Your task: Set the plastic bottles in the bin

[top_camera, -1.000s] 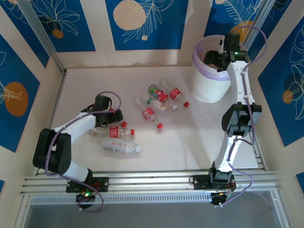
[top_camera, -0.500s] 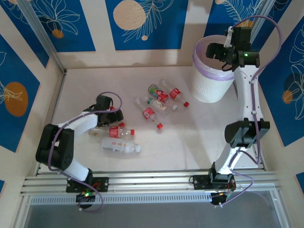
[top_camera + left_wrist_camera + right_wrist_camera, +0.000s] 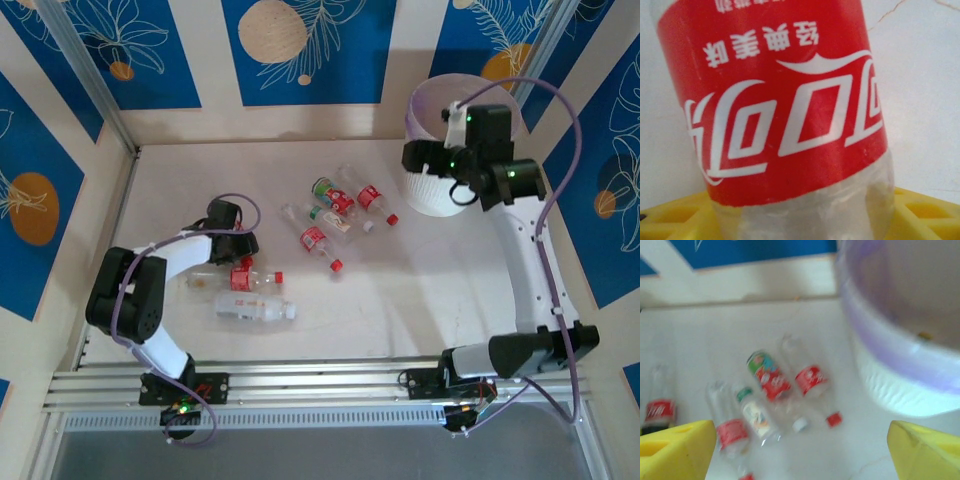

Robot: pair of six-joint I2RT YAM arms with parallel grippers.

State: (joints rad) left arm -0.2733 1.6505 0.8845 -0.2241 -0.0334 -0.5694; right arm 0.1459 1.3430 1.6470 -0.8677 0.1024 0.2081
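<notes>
Bottles first, nearest the arm bases: a clear bottle [image 3: 255, 310] lies on its side on the white tabletop [image 3: 430, 285], left of ctr. Just behind it lies a red-label bottle [image 3: 243, 277] w/ its red cap [image 3: 278, 277] pointing right. Another red-label bottle [image 3: 201, 282] lies behind it, partly under the left arm. The left end effector [image 3: 238, 256] is down at this rear red-label bottle. In the left wrist view the label sits close up btwn the two yellow fingers [image 3: 670, 220], which meet the bottle's outline on both sides. Can't tell whether they're clamped on it or just bracketing it.

Further back, mid-tabletop, is a loose cluster of four, all lying down:
- a red-label one w/ red cap [image 3: 316, 240]
- a white-label one [image 3: 331, 218]
- a green-and-red-label one [image 3: 333, 197]
- a second red-label one [image 3: 370, 197], cap toward the right

Far right is the bin [image 3: 432, 195]: white, ribbed, lilac liner folded over the rim, upright, apart from the cluster. The right end effector [image 3: 800, 452] is raised at the bin's left side and released. Its yellow fingers are wide apart w/ nothing btwn them, and its camera looks down on the cluster, w/ the bin blurred at right.
</notes>
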